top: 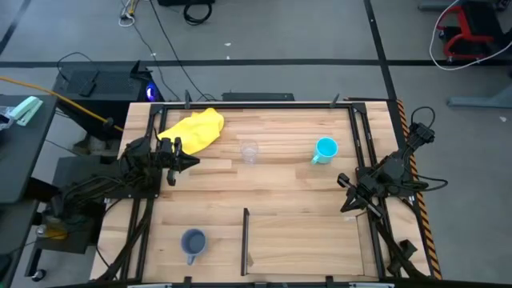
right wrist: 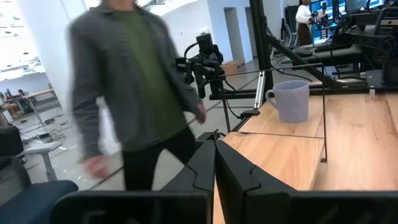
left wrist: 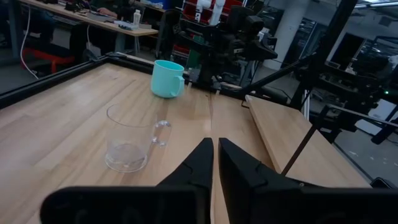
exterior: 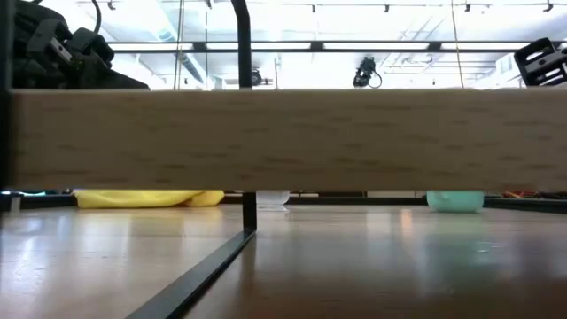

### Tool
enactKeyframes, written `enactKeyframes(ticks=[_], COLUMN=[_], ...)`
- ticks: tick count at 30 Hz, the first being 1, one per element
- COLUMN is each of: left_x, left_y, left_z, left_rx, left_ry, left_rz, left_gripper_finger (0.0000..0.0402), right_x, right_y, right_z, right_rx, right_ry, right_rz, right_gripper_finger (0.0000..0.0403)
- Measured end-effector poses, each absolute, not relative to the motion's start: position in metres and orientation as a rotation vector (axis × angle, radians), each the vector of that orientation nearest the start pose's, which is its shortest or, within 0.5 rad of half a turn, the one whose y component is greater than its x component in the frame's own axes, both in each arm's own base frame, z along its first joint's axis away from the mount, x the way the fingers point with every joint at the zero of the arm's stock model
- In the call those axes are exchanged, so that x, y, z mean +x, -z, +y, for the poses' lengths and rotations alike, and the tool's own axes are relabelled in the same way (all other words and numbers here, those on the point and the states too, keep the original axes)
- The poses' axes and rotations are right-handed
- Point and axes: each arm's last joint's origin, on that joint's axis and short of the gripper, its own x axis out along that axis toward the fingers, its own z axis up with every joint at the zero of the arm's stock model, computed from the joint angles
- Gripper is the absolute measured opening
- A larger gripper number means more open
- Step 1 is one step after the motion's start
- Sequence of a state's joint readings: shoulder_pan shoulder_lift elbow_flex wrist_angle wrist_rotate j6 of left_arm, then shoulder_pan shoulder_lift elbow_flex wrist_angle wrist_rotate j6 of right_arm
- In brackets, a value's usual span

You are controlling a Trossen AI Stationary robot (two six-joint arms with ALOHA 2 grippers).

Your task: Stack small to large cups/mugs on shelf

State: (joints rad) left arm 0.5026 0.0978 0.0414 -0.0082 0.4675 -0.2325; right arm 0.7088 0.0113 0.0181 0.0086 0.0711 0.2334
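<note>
A small clear cup (top: 250, 153) stands on the table's far middle; it also shows in the left wrist view (left wrist: 129, 138). A cyan mug (top: 325, 150) stands to its right, also in the left wrist view (left wrist: 166, 79). A grey-blue mug (top: 193, 243) stands upright on the near left of the table top, also in the right wrist view (right wrist: 290, 100). My left gripper (top: 192, 161) is shut and empty, left of the clear cup. My right gripper (top: 342, 208) is shut and empty at the table's right edge.
A yellow cloth (top: 194, 128) lies at the far left. A thin dark upright divider (top: 245, 240) splits the near part of the table. Black frame rails (top: 362, 152) run along the sides. A person (right wrist: 134, 87) walks in the room beyond the table.
</note>
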Motion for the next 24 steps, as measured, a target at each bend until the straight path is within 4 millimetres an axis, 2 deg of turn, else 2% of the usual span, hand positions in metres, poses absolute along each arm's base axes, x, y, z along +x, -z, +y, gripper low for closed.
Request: enactKeyframes(ticks=[9,21,24], left_x=[0.0927,0.0928,0.0931], left_y=[-0.1694,-0.1697,-0.1713], left_z=[0.0361,0.0361,0.0360], left_rx=[-0.262,-0.248,-0.331], left_ry=[-0.041,-0.040,-0.037], left_rz=[0.053,0.048,0.025], left_gripper_finger=[0.0040,0.0030,0.0035], right_x=[0.0751,0.0751,0.0753], right_y=[-0.1696,-0.1696,-0.1697], right_z=[0.0617,0.0617,0.0616], right_rx=[0.232,0.231,0.187], right_ry=[-0.637,-0.637,-0.631], right_rz=[0.060,0.060,0.044], right_gripper_finger=[0.0018,0.0018,0.0018])
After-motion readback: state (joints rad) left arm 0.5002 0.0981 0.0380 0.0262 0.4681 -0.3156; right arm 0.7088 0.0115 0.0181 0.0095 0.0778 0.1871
